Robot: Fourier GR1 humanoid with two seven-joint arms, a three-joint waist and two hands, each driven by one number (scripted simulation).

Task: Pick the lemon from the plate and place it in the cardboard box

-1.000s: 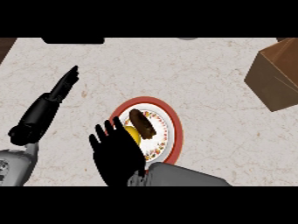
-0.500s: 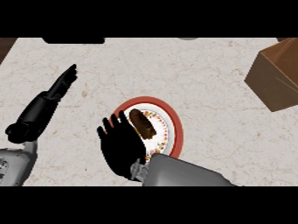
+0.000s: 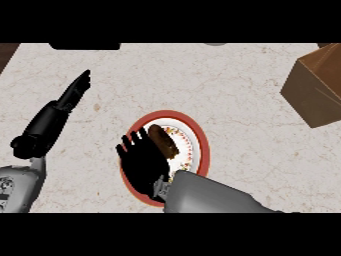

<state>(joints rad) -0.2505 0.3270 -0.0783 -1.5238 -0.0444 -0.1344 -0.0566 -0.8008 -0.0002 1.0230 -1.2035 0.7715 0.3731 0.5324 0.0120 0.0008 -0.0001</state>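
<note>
Over the plate (image 3: 199, 131) the right robot hand (image 3: 145, 161) hovers, fingers spread, grasping nothing; lemon hidden beneath it, not yet lifted. Cardboard box (image 3: 326, 85) waits well apart.

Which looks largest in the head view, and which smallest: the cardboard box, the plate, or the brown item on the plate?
1. Cardboard box, although the picture's edge cuts it off.
2. Plate, close to the box in size and partly hidden by the right hand, so this order is unsure.
3. Brown item, clearly smallest.
</note>
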